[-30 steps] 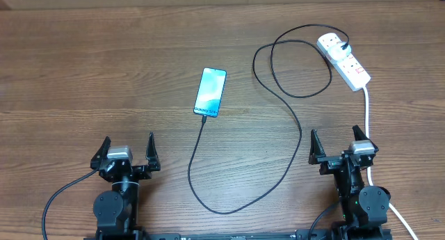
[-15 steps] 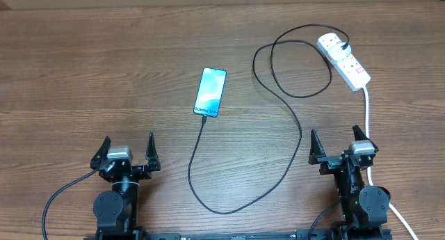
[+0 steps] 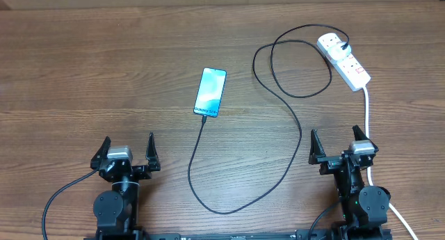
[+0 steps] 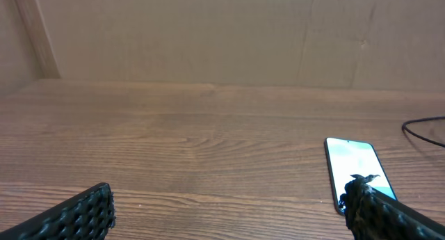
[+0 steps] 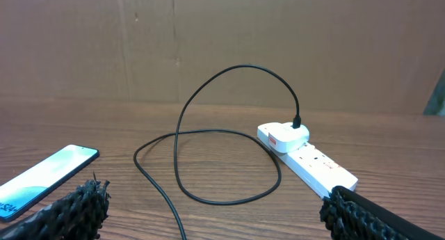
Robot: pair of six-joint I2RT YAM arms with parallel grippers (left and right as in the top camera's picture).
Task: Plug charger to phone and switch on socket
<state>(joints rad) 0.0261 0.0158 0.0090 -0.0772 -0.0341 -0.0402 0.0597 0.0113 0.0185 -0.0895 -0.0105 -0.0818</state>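
The phone (image 3: 210, 92) lies mid-table with its light-blue screen lit, and the thin black charger cable (image 3: 292, 122) meets its near end. The cable loops to the right and up to a white plug head (image 3: 332, 44) seated in the white socket strip (image 3: 345, 59) at the far right. The phone also shows in the left wrist view (image 4: 351, 167) and the right wrist view (image 5: 49, 172). The socket strip shows in the right wrist view (image 5: 309, 158). My left gripper (image 3: 126, 151) and right gripper (image 3: 338, 145) are both open and empty near the table's front edge.
The socket's thick white lead (image 3: 367, 115) runs down the right side, past my right gripper. A brown cardboard wall (image 4: 208, 38) stands along the table's far edge.
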